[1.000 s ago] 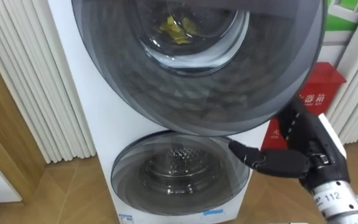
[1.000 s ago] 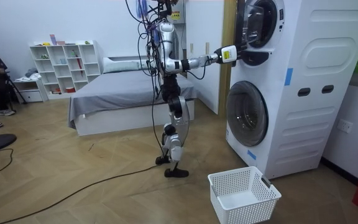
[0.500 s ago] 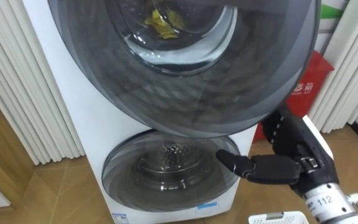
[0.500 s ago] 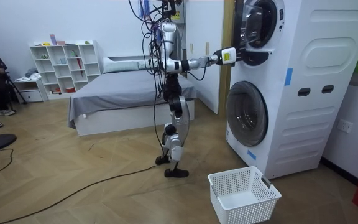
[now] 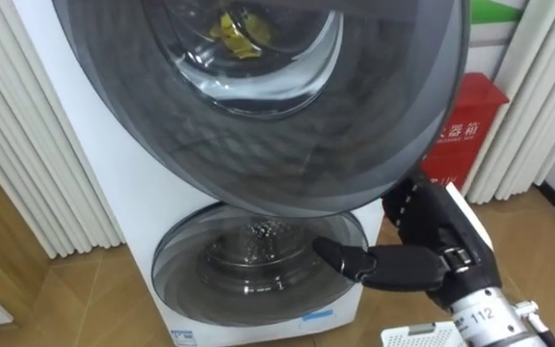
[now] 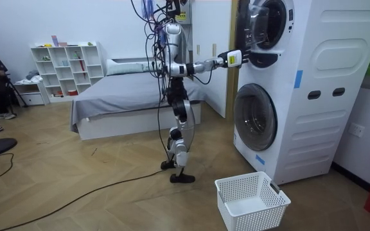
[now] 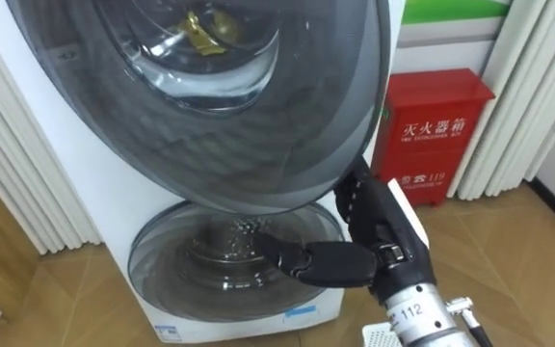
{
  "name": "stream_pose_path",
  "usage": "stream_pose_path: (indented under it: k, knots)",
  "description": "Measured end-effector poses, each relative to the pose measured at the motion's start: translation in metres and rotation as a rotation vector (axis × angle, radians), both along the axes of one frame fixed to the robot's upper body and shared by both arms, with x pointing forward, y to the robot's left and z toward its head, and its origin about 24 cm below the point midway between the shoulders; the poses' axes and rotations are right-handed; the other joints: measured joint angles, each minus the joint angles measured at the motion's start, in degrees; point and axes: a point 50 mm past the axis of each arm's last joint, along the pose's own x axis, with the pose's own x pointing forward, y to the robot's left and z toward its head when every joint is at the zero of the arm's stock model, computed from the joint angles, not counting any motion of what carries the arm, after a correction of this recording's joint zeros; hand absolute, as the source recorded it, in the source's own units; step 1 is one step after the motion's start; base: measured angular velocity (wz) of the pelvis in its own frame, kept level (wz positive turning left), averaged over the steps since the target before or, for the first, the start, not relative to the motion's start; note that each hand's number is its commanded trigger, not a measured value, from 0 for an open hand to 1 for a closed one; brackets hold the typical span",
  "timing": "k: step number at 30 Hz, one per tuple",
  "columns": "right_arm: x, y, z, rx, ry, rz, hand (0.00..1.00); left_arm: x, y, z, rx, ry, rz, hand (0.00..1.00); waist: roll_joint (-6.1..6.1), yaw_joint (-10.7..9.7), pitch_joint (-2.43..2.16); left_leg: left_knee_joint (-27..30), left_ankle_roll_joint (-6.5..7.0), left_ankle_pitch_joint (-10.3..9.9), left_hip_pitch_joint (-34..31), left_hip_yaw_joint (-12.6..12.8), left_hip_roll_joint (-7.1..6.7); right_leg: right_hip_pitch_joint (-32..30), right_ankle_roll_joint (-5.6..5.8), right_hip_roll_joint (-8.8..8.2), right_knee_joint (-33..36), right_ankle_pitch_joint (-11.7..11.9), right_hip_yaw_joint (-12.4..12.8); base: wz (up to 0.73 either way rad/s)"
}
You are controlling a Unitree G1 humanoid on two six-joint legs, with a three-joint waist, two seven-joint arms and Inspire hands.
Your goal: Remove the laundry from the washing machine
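One right hand at the upper door rim, fingers hooked on it; yellow cloth sits inside the upper drum. Room view: robot faces the washing machine, white basket on the floor beside it.

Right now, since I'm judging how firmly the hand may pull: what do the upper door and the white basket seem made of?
Upper door: probably glossy, smoke-tinted plastic round a clear glass or plastic bowl; it shines and the drum shows through. White basket: apparently matte moulded plastic, judging by its even grid of holes.
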Motion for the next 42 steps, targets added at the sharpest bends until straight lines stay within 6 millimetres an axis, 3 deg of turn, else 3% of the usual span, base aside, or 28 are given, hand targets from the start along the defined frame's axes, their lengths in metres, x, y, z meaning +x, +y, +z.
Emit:
stream_pose_path:
  k: [3,5,9,13,15,19,22,26,37,39,42]
  knots:
    - [-0.001,0.002,0.003,0.002,-0.012,0.005,0.0,-0.001,0.001,0.0,0.003,0.005,0.0,0.0,-0.34,1.48,0.02,-0.03,-0.73,0.47,-0.98,0.0,0.22,-1.27,-0.59,0.12,0.48,0.16,-0.24,0.0]
    - [-0.002,0.009,0.003,0.01,-0.011,0.019,0.0,-0.003,0.003,0.0,0.009,0.014,-0.001,0.0,-0.96,2.14,0.2,-0.09,-1.02,0.64,-1.47,-0.11,0.61,-1.96,-1.25,0.4,1.04,0.09,-0.7,0.0]
    - [-0.003,0.024,0.0,0.017,0.006,0.077,0.0,0.0,0.006,0.001,0.022,0.026,-0.03,0.0,-2.43,2.88,0.04,1.03,-1.79,1.11,-2.24,-1.33,1.02,-1.94,-2.32,0.43,1.08,-0.33,-2.8,0.19]
    - [-0.004,0.064,0.009,0.025,-0.035,0.299,0.0,0.008,0.005,0.001,0.023,0.013,-0.059,0.0,-2.71,5.4,-0.01,1.79,-2.26,1.39,-3.29,-1.47,1.62,-2.02,-3.12,0.45,0.99,-0.79,-5.37,0.33]
    - [-0.008,0.072,0.007,0.021,-0.027,0.354,0.0,0.008,0.005,0.001,0.022,0.011,-0.058,0.0,-2.71,5.71,-0.01,1.85,-2.36,1.45,-3.62,-1.68,1.79,-2.0,-3.36,0.44,1.04,-0.99,-6.55,0.33]
    - [-0.008,0.088,0.015,-0.03,-0.067,0.51,0.0,0.01,0.004,0.002,0.016,-0.003,-0.061,0.0,-2.92,7.88,-0.12,1.98,-3.5,2.15,-4.54,-1.73,1.84,-2.31,-2.84,0.37,1.02,-1.48,-8.31,0.31]
    - [-0.006,0.102,0.027,-0.057,-0.134,0.629,0.0,0.012,0.005,0.002,0.019,-0.006,-0.066,0.0,-2.97,8.88,-0.18,1.93,-3.38,2.32,-4.96,-2.5,1.68,-2.04,-1.26,0.18,1.05,-2.35,-9.43,0.34]
    - [-0.01,0.114,0.032,-0.075,-0.163,0.742,0.0,0.012,0.004,0.002,0.018,-0.011,-0.066,0.0,-3.12,10.12,-0.29,1.78,-4.18,2.83,-5.03,-4.57,1.21,-1.04,0.31,-0.38,1.0,-3.19,-11.52,0.33]
    - [-0.018,0.12,0.028,-0.125,-0.17,0.853,0.0,0.013,-0.001,0.001,0.003,-0.013,-0.061,0.0,-2.74,10.65,0.01,0.55,-2.5,1.88,-3.26,-5.44,-0.52,1.36,2.46,-2.35,0.94,-4.26,-12.67,0.11]
    - [-0.018,0.121,0.028,-0.137,-0.172,0.862,0.0,0.014,-0.001,0.001,0.002,-0.016,-0.063,0.0,-2.76,10.5,0.15,0.0,-2.45,1.86,-3.08,-6.06,-1.2,1.38,2.38,-2.63,0.95,-4.16,-12.44,0.12]
    - [-0.018,0.121,0.028,-0.141,-0.174,0.864,0.0,0.016,-0.002,0.002,0.004,-0.024,-0.069,0.0,-2.63,10.72,0.8,-0.64,-1.84,1.51,-2.56,-6.16,-1.27,1.68,2.5,-2.65,0.89,-4.23,-11.62,0.06]
